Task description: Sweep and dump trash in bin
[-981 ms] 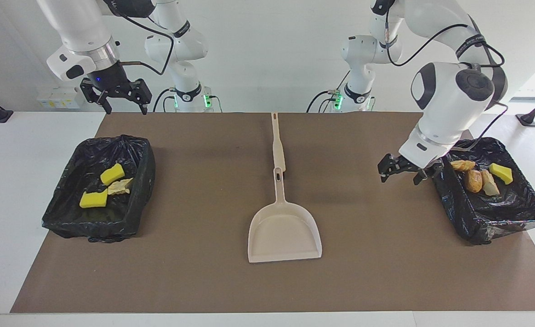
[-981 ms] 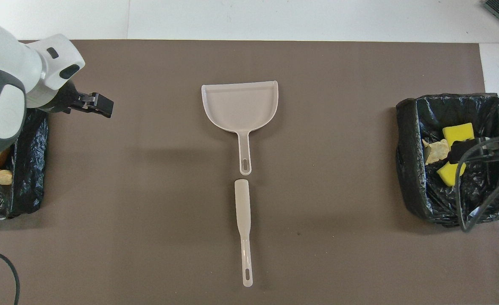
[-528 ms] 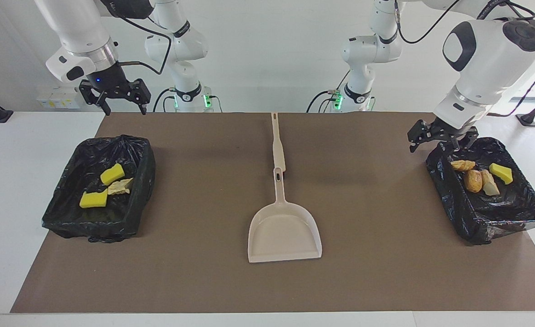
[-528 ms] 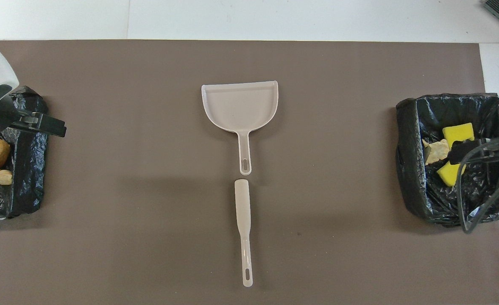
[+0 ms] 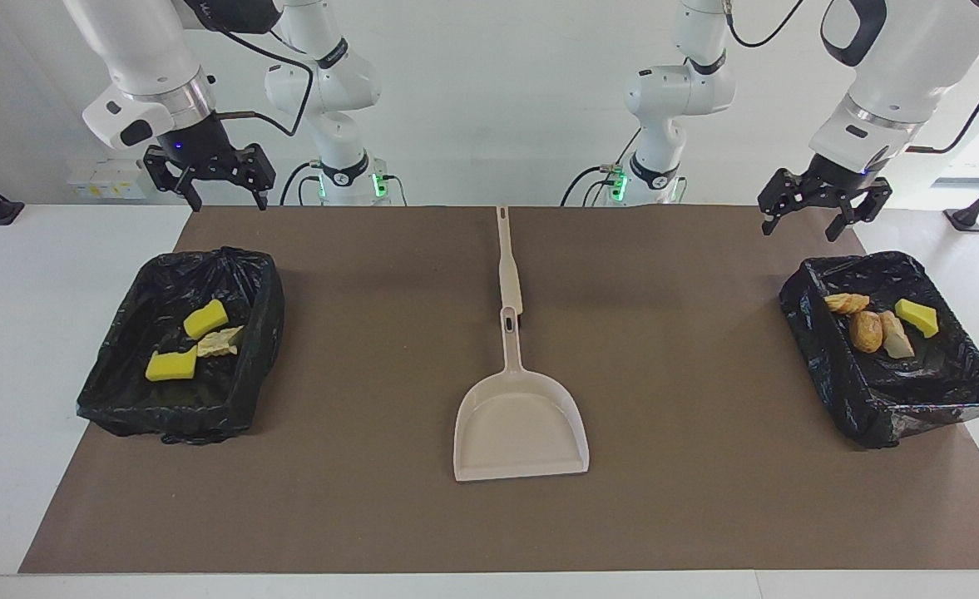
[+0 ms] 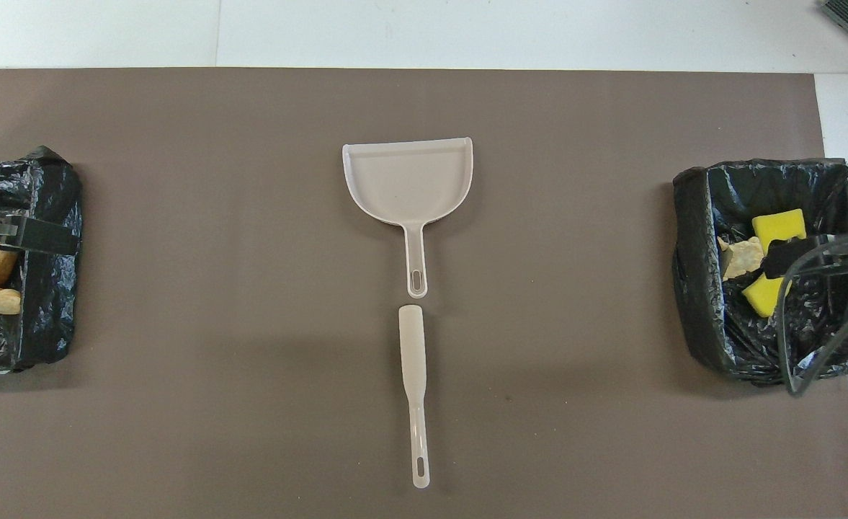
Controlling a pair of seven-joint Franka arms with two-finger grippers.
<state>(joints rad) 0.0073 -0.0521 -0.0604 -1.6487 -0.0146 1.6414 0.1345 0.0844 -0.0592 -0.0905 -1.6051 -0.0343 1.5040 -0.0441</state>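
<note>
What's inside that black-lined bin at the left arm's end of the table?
Four trash pieces lie in the bin: a yellow sponge chunk and three tan or orange bread-like lumps. Anything tucked under the liner's folds is hidden.

White wall [image 5: 489, 100], white table [image 5: 32, 333] under brown mat [image 5: 373, 349].

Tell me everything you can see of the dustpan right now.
The dustpan is cream plastic, it seems: a flat scoop with raised walls on three sides, an open straight lip, and a slim handle with a slotted hole at its end. It lies flat and empty on the brown mat mid-table, lip pointing away from the robots, handle toward them. The matching brush-like stick lies in line with it, nearer to the robots, with a small gap visible overhead. Nothing else touches it.
</note>
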